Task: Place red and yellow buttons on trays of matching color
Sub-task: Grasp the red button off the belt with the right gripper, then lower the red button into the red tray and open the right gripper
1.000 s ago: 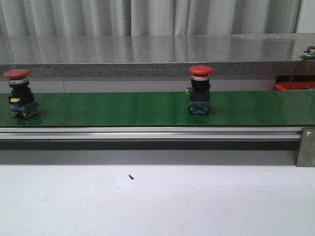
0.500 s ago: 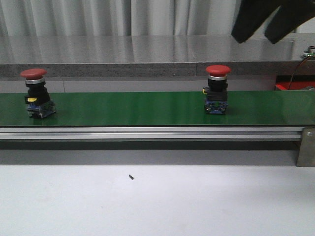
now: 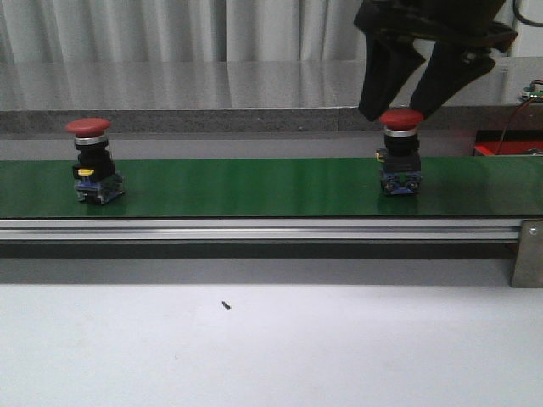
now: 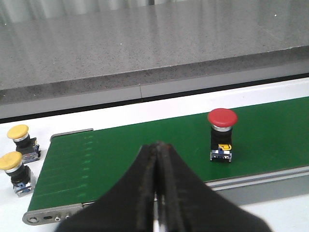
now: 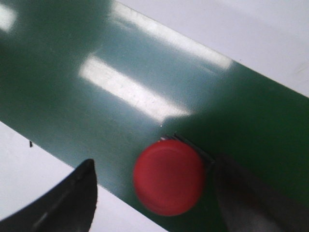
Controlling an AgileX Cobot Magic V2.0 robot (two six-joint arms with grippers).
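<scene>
Front view: the right claw [image 3: 400, 108] hangs released, fingers straddling a red mushroom-capped push button [image 3: 400, 153] on the green conveyor belt [image 3: 254, 186]. Best to descend centred over the cap before clenching. The left claw [image 4: 157, 159] stays clenched, empty.

A green conveyor belt [image 3: 254, 186] runs across the middle of the frame, edged along its near side by a silver aluminium rail [image 3: 254, 229] with a metal bracket [image 3: 527, 253] at lower right. Behind it lies a grey speckled counter [image 3: 212, 85]; pale curtains [image 3: 170, 30] hang along the top. A small dark speck [image 3: 226, 305] sits on the white table [image 3: 271, 356].
</scene>
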